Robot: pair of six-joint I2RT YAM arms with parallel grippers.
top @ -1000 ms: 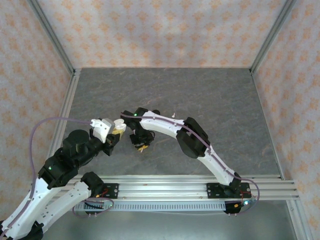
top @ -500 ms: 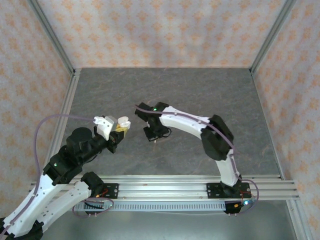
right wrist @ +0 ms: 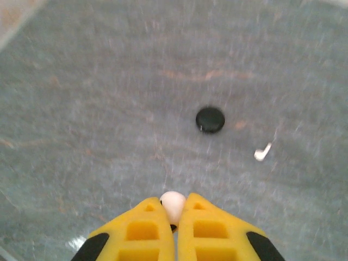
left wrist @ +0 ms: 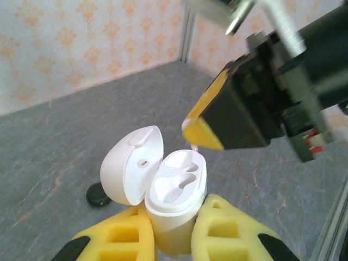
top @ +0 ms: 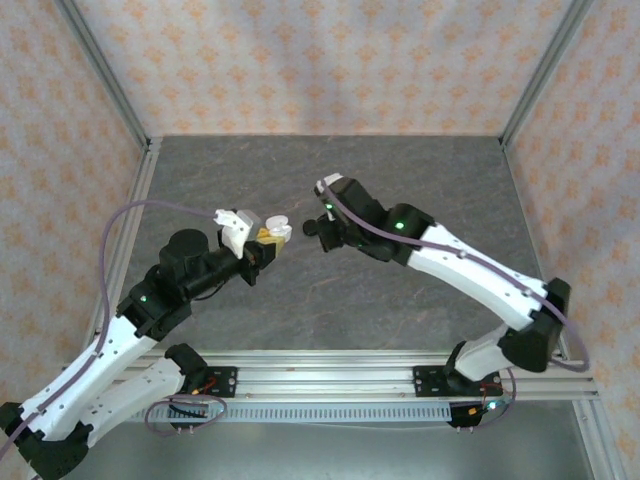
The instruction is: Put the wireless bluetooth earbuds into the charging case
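Observation:
My left gripper (left wrist: 175,216) is shut on the white charging case (left wrist: 175,191) and holds it upright above the table. The case's lid (left wrist: 132,165) is flipped open to the left, and both of its sockets are empty. In the top view the case (top: 276,229) sits at the tip of my left gripper (top: 265,241), with my right gripper (top: 316,228) just to its right. My right gripper (right wrist: 174,202) is shut on a white earbud (right wrist: 173,206). One of its yellow fingers (left wrist: 202,134) hangs just above the open case. Another white earbud (right wrist: 262,151) lies on the table.
A small black rounded piece (right wrist: 210,119) lies on the grey table (top: 420,200) below the grippers, also seen beside the case lid as a black piece (left wrist: 99,194). Patterned walls and an aluminium frame (top: 528,85) enclose the table.
My right arm rose from the table and swung forward and right, its jaws closing on the white earbud. My left arm carried the open case up and to the right, towards it.

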